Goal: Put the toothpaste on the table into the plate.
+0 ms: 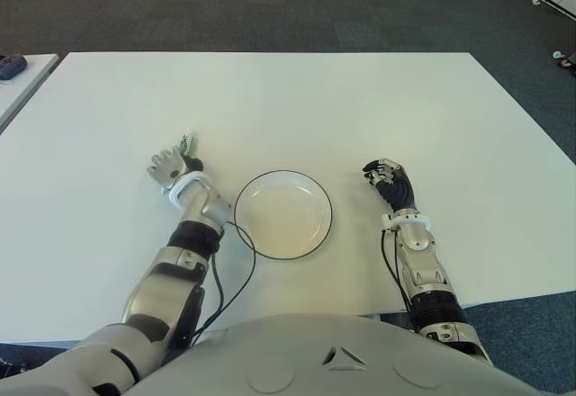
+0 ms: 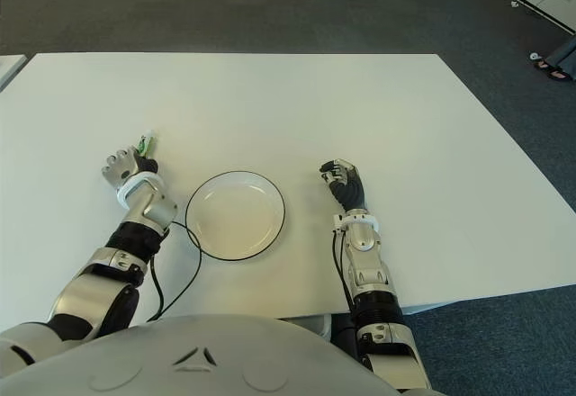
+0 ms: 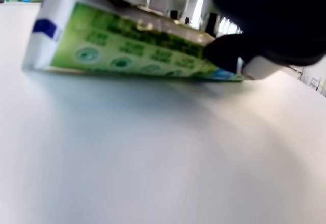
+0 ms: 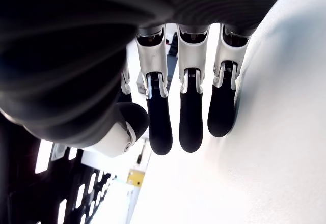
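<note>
The toothpaste [image 3: 132,51] is a green and white box; only its green end [image 1: 186,143] pokes out past my left hand [image 1: 171,166], left of the plate. In the left wrist view, dark fingers and the thumb stand open around the box, with the box resting on the table. The white plate [image 1: 281,220] with a dark rim sits near the front middle of the table and holds nothing. My right hand [image 1: 389,180] shows right of the plate, its fingers [image 4: 191,117] loosely extended and holding nothing.
The white table [image 1: 297,99] stretches far behind the plate. A black cable [image 1: 236,279] loops from my left forearm beside the plate's left rim. A second table edge with a dark object [image 1: 11,66] shows at far left. Grey carpet lies beyond.
</note>
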Robot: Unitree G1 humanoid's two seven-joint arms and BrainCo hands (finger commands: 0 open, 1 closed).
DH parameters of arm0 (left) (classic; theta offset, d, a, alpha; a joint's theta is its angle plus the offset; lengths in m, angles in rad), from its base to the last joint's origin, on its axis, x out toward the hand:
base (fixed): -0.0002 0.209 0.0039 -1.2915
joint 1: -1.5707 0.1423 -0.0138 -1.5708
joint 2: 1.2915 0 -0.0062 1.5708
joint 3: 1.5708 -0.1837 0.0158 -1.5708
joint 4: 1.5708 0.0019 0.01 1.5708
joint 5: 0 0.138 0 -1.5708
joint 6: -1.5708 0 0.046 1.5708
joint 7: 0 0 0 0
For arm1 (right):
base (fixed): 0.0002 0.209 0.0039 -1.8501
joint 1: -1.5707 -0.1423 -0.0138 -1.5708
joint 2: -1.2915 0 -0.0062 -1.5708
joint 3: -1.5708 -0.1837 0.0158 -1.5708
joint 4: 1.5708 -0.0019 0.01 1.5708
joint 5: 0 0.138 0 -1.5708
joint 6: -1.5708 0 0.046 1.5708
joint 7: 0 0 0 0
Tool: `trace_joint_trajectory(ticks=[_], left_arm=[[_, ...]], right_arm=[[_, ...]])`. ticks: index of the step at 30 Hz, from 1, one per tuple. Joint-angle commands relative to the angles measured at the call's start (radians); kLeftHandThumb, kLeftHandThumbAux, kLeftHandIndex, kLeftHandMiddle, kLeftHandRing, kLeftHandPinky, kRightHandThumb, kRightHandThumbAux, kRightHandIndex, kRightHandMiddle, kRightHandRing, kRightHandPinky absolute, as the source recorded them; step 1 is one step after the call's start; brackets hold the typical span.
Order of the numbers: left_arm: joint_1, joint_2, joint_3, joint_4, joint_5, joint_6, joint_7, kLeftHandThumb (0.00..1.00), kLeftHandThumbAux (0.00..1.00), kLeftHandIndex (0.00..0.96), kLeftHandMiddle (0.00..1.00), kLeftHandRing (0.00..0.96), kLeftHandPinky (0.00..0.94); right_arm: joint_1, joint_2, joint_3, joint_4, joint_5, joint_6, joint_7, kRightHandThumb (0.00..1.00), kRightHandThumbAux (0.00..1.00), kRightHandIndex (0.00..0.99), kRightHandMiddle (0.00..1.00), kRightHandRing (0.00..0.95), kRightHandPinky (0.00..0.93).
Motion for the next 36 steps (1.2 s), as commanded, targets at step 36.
trace_joint_trajectory(ticks=[36], left_arm=[[0.091,0.019,0.016,0.000,-0.111,-0.102,0.058,0.706,0.712,0.433,0.292,0.282,0.434]], right_arm=[[0.003,-0.002,-0.021,0.018,0.010,-0.023,-0.002,0.713,0.733,0.420,0.454,0.441,0.446]])
